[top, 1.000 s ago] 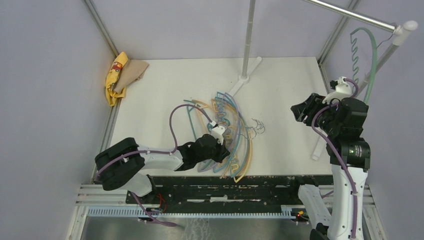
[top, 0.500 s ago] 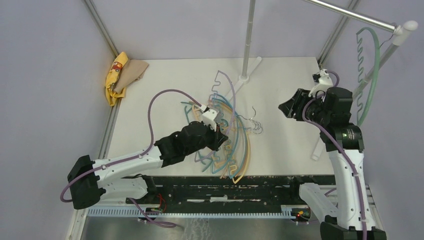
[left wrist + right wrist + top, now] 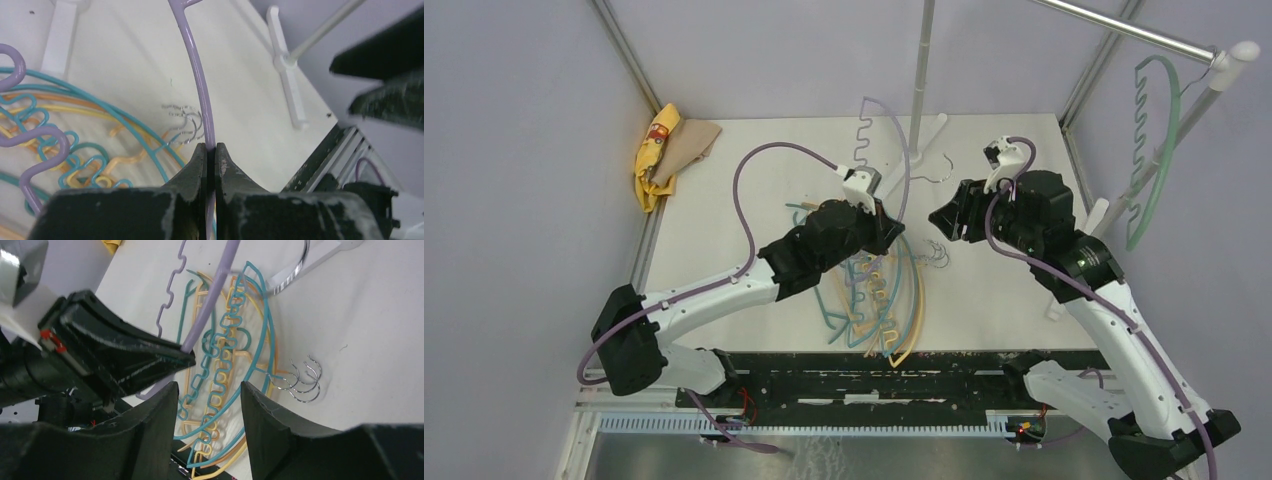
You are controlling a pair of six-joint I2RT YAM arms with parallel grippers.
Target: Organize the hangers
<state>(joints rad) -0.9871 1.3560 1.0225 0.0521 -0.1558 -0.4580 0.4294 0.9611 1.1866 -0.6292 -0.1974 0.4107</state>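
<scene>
Left wrist view: our left gripper (image 3: pixel 210 150) is clenched on the lilac hanger (image 3: pixel 198 80). It pinches the smooth arc, leaving the rest free above the pile of hangers (image 3: pixel 886 295) on the table (image 3: pixel 989 295). Right gripper (image 3: pixel 207 390) is agape and empty, facing that hanger. We read this as a handover, since the rail (image 3: pixel 1124 28) carrying the pale green hanger (image 3: pixel 1174 115) is on its side.
</scene>
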